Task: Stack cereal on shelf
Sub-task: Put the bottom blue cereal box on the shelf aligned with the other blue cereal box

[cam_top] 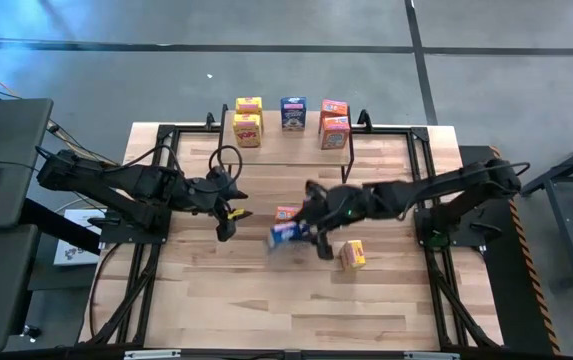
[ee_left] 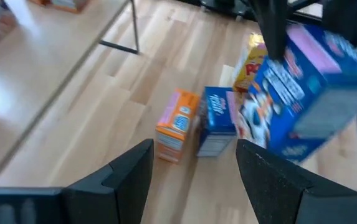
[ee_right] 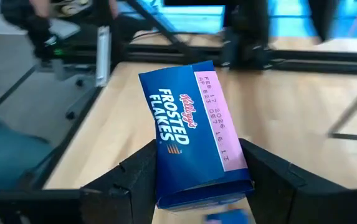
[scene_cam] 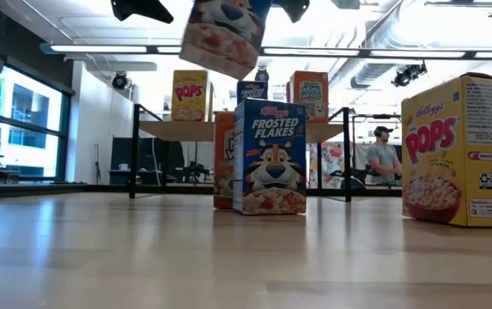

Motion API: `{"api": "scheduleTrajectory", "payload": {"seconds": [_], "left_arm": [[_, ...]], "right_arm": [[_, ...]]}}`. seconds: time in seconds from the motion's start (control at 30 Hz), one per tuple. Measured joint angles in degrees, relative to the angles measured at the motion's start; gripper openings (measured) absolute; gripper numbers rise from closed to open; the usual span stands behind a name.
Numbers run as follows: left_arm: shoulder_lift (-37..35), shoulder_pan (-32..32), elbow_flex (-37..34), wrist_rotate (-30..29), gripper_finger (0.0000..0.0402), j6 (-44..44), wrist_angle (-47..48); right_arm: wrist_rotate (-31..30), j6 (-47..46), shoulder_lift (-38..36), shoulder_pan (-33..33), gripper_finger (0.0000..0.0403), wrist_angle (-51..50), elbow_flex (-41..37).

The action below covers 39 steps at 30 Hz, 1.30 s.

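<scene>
Two arms reach toward the middle of your desk (cam_top: 216, 310), and the shelf (cam_top: 291, 150) runs along its far edge. On that shelf you have five cereal boxes: two yellow ones (cam_top: 248, 120) one behind the other at the left end, one blue box (cam_top: 293, 112) in the middle, and two orange ones (cam_top: 334, 124) at the right end.

Your right gripper (ee_right: 197, 186) holds a blue Frosted Flakes box (ee_right: 190, 134) clear of the desk near its centre, jaws clamped on the box's two sides; the box hangs tilted, and in the low view it shows at the top edge, above the standing boxes. Your left gripper (ee_left: 194, 165) hovers just beside it to the left, jaws spread with nothing between them.

On the desk below, another blue Frosted Flakes box (scene_cam: 269, 156) stands upright, touching an orange box (scene_cam: 223, 160) just beside it. A yellow Pops box (cam_top: 353, 254) stands apart, nearer the front right.
</scene>
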<state>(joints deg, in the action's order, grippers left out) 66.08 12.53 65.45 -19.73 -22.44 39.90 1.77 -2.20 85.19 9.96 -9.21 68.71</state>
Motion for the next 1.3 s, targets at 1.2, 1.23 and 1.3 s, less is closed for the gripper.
{"api": "scheduleTrajectory", "payload": {"seconds": [1.2, 1.23, 1.3], "left_arm": [[0.00, -4.70, 0.00, -10.88, 0.0221, 12.07, -0.83], [0.00, -4.70, 0.00, -10.88, 0.0221, 12.07, -0.84], [0.00, -4.70, 0.00, -10.88, 0.0221, 12.05, -0.81]], "right_arm": [[-0.23, 17.86, -5.97, -27.42, 0.0190, -11.02, 21.53], [-0.23, 17.84, -5.79, -27.84, 0.0190, -12.27, 22.76], [-0.17, 17.80, -5.39, -28.78, 0.0190, -15.25, 24.71]]}}
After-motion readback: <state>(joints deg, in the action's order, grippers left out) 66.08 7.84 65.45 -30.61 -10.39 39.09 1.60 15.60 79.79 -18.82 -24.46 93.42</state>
